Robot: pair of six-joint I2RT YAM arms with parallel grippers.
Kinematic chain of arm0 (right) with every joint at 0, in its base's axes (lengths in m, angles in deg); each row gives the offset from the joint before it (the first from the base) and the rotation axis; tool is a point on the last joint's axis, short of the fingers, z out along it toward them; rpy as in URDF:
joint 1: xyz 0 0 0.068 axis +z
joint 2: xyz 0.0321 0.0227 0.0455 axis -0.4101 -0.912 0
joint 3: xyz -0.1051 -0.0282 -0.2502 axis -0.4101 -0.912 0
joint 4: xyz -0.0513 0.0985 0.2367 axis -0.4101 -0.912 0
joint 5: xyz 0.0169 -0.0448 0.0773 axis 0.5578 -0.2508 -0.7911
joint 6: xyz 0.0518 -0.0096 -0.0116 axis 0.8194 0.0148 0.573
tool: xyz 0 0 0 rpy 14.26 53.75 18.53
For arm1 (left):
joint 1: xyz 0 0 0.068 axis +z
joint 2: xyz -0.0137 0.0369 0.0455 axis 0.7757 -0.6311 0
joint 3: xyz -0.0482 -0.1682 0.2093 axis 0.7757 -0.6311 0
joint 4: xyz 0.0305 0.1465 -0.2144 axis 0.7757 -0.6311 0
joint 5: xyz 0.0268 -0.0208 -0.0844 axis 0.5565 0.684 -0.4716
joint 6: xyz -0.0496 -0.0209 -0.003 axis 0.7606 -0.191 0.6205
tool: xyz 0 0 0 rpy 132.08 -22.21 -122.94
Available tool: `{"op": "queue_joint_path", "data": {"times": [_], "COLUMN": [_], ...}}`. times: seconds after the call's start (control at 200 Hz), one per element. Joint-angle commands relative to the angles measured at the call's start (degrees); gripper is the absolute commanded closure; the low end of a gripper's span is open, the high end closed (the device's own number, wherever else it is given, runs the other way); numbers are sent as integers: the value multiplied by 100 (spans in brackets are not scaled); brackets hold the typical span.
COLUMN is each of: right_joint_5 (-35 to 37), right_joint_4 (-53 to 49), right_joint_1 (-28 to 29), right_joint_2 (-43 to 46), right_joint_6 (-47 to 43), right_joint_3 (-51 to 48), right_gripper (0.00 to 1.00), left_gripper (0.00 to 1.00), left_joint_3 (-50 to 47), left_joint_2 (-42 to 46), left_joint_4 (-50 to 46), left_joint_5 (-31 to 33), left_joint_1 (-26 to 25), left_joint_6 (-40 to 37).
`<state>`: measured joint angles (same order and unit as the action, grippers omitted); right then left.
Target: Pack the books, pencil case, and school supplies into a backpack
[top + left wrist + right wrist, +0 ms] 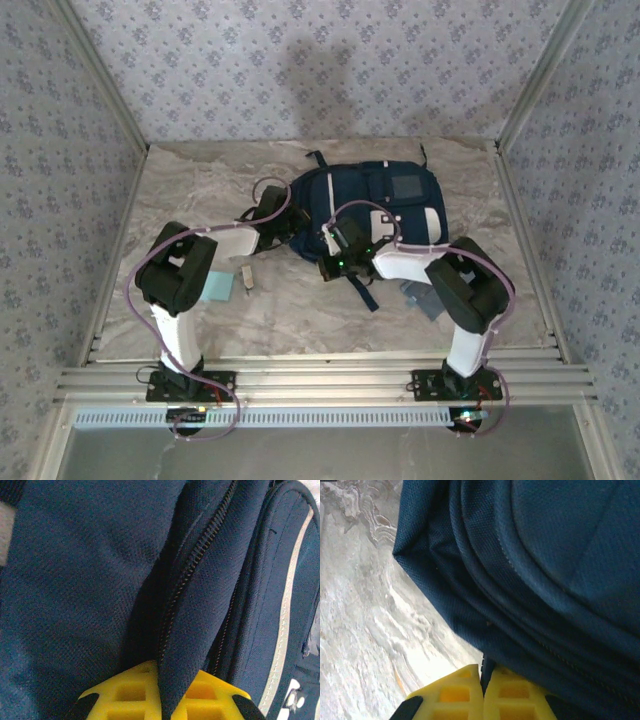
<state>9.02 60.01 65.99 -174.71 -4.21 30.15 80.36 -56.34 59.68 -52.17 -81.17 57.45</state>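
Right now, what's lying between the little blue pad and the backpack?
A small beige block, close to the pad and short of the backpack, in the top external view.

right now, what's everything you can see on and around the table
table: one, grey marble, under everything
backpack: one, navy with white trim and a grey patch, middle of the table toward the back
pad: one, light blue, flat on the table left of the backpack
small block: one, beige, just right of the pad
flat item: one, grey-blue, near right of the backpack, partly under the right arm; too hidden to name
left arm: one, white and black, reaching to the backpack's left side
right arm: one, white and black, reaching to the backpack's near edge
left claw: one, yellow fingers, shut on a fold of the backpack
right claw: one, yellow fingers, shut on the backpack's edge fabric
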Motion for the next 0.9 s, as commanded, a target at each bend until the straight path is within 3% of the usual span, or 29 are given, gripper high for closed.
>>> {"op": "queue_joint_path", "data": {"times": [0.0, 0.115, 0.185, 0.3, 0.385, 0.425, 0.525, 0.645, 0.895], "right_joint_5": [-616, -638, -598, -446, -212, -26, 201, 298, 729], "right_joint_4": [1543, 1395, 1236, 1062, 856, 672, 162, -226, -1519], "right_joint_1": [223, 270, 229, 97, 36, 23, -93, -264, -578], "right_joint_2": [23, 261, 337, 472, 748, 907, 1275, 1676, 2236], "right_joint_6": [101, 1, -9, 217, 407, 457, 600, 863, 1746], "right_joint_3": [664, 691, 621, 389, 199, 139, 75, -27, -95], "right_gripper": [100, 100, 100, 100, 88, 77, 57, 43, 40], "left_gripper": [100, 100, 95, 68, 54, 51, 47, 46, 46], "left_joint_3": [-138, -93, -36, 230, 422, 515, 806, 1112, 1230], "left_joint_2": [126, 191, 239, 324, 506, 619, 879, 1139, 1464], "left_joint_4": [3, -83, -165, -609, -1100, -1383, -2090, -2840, -3946], "left_joint_5": [-859, -884, -884, -862, -733, -650, -440, -272, -225], "left_joint_1": [-310, -273, -224, -83, 43, 103, 206, 206, -183], "left_joint_6": [200, 125, 17, -378, -866, -1107, -1736, -2283, -3331]}}
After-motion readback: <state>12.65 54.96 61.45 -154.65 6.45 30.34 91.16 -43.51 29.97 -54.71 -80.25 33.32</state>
